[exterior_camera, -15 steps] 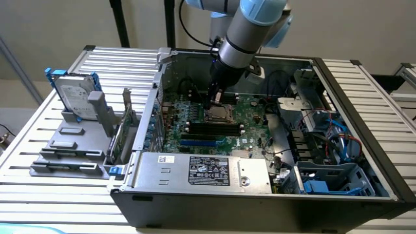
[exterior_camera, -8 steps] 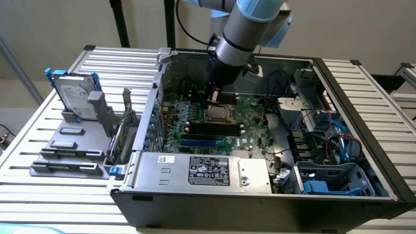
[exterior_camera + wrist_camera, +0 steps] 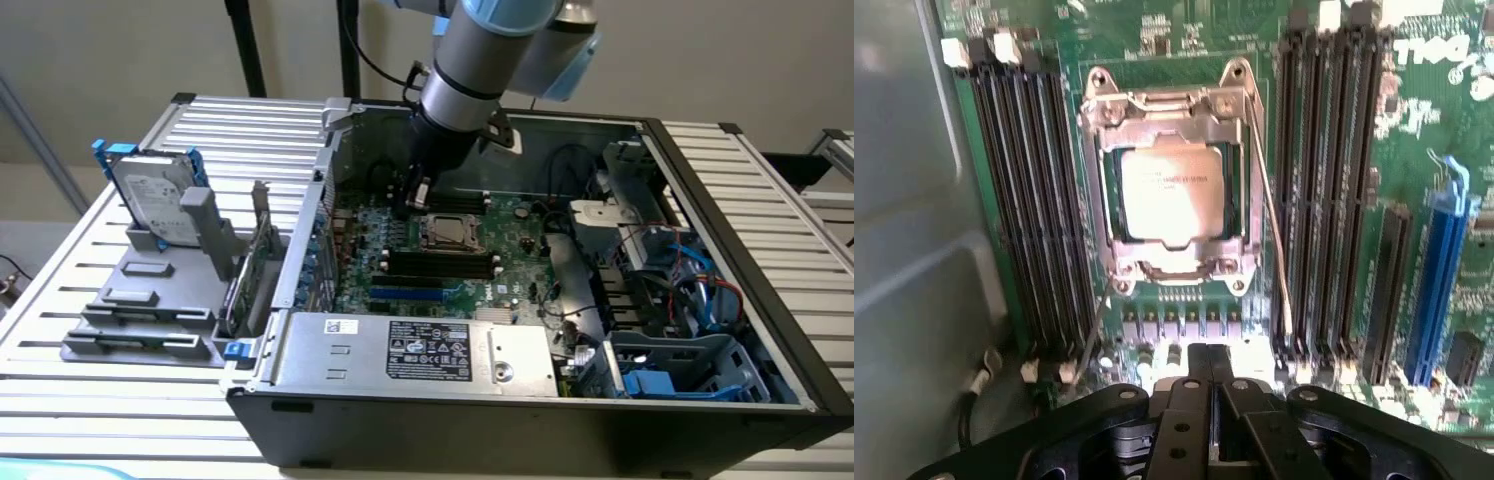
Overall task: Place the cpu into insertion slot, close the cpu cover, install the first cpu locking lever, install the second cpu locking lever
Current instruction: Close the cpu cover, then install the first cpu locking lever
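Silvery cpu (image 3: 1166, 190) flat under closed cpu cover (image 3: 1172, 115)

The exterior view looks down from high up and a bit far off at the whole open black computer case (image 3: 534, 430) on the slatted metal desk (image 3: 120, 410). The wrist view sits just above the black gripper (image 3: 1209, 360), close to the green circuit board (image 3: 1194, 50), looking down on it. Both views share the flat square silvery-grey cpu (image 3: 450, 231) and the long black memory slots (image 3: 434, 262).
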### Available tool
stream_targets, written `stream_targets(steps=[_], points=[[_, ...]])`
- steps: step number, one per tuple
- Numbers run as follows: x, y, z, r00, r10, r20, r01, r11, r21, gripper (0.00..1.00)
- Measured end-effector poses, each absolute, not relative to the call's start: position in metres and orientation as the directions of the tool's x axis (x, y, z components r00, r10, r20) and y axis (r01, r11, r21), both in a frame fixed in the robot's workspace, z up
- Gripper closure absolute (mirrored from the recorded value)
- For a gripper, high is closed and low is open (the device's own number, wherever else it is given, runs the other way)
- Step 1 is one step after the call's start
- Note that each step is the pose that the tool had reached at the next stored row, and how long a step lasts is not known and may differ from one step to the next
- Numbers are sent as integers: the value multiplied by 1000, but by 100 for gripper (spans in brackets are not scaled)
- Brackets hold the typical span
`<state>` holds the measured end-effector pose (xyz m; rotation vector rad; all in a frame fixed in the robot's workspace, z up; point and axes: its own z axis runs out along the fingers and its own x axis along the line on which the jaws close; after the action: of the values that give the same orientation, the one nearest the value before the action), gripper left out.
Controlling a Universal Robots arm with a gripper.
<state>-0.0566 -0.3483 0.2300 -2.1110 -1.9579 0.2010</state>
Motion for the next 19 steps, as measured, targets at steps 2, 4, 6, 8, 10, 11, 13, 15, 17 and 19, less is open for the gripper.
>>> stream_targets(steps=[2, 4, 6, 8, 10, 11, 13, 15, 17, 19], points=[[-57, -348, 232, 85, 994, 71, 959, -62, -278, 89], [-57, -348, 232, 85, 994, 71, 959, -62, -278, 89], [-57, -348, 232, 85, 994, 71, 959, -62, -278, 89], [-57, -348, 232, 85, 994, 71, 959, -62, -278, 89], [-57, -348, 232, 85, 994, 71, 959, -62, -278, 89], [-57, -348, 232, 85, 994, 71, 959, -62, -278, 89], [-57, -348, 232, 85, 994, 71, 959, -62, -278, 89], [-57, -348, 232, 85, 994, 71, 959, -62, -278, 89], [-57, -349, 232, 86, 994, 71, 958, -63, -278, 89], [-57, -349, 234, 96, 992, 78, 957, -71, -280, 89]])
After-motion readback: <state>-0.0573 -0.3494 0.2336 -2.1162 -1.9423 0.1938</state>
